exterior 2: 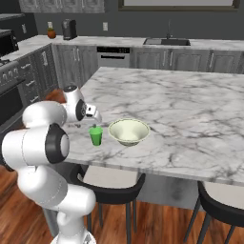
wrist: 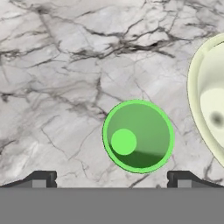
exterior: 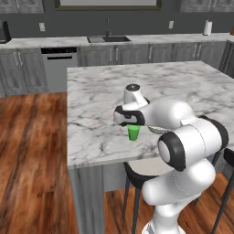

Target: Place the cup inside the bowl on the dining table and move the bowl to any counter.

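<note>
The dining table [exterior 2: 190, 114] stood free in a kitchen of dark cabinets, its marble top bare except near the front edge. There the cup [wrist: 138, 135] stood upright, just beside the bowl [exterior 2: 128, 131] but apart from it. The gripper [wrist: 112, 177] was held above the cup, its jaws spread wide and nothing between them. The cup's pickup was judged to be the step in hand; a straight descent and closure would be called for. Open marble lay behind; the front edge was near.
</note>
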Available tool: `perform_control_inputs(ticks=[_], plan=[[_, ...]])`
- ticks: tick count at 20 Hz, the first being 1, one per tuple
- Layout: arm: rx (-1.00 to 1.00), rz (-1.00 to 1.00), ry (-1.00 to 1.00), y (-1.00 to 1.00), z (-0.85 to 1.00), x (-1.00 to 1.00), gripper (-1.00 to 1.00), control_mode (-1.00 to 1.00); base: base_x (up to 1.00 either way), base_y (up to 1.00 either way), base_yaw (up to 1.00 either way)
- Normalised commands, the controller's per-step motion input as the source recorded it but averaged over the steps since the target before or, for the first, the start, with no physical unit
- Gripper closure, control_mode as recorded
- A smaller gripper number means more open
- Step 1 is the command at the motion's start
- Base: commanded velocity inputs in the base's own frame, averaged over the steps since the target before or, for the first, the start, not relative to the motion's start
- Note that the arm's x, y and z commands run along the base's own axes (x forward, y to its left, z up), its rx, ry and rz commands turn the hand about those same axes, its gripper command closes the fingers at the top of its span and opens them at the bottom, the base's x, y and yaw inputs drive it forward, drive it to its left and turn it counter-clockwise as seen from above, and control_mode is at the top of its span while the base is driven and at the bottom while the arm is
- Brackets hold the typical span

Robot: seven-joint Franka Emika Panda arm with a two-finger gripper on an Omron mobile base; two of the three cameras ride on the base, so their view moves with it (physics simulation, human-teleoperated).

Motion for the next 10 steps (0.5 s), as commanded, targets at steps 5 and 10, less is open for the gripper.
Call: perform_control_inputs(ticks=[5,10], plan=[[0.0,0.0,0.0,0.0,-0.15,0.1,-1.0,-1.0,0.0,0.0,0.0],[0.0,0.0,0.04,0.0,-0.13,0.02,-1.0,-1.0,0.0,0.0,0.0]])
